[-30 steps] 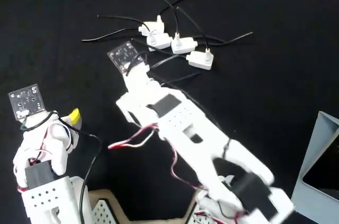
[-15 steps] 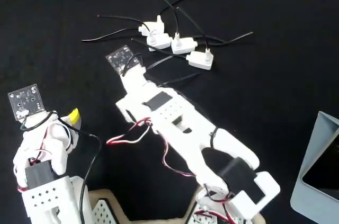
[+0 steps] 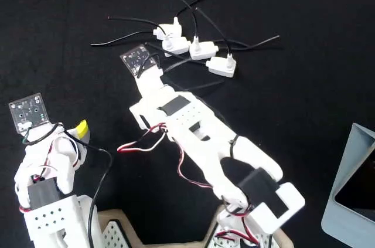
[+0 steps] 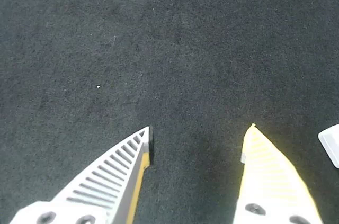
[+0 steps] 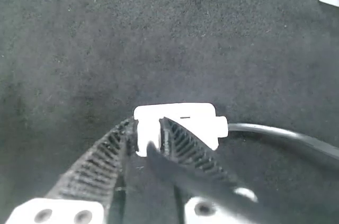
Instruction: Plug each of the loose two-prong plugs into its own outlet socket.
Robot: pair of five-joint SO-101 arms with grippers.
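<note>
One black cloth counter carries everything. The white right arm lies stretched across it toward the far side. The left arm sits folded at the near edge, well apart from the work.

Just beyond the right arm's wrist is a cluster of small white plastic blocks w/ thin black cables. Plugs and sockets are mixed there; can't tell which is which from above.

In the right wrist view a white rectangular outlet socket lies flat on the counter. The right claw is closed on a separate small plug at one short end of it. The socket's long axis runs crosswise to the fingers. Its black cable exits the opp. end, away from the pinch. Prongs are hidden, so the leading face can't be told.

The left claw is spread wide over bare counter, holding nothing.

Judgement: the key relation is that the plug is already at the right claw and the cluster w/ the sockets lies just past it, further from that arm's base. Right arm is clearly nearer; left is too far back to help. Next move prob. takes the right arm over to the cluster, as the held plug is already at its socket.
</note>
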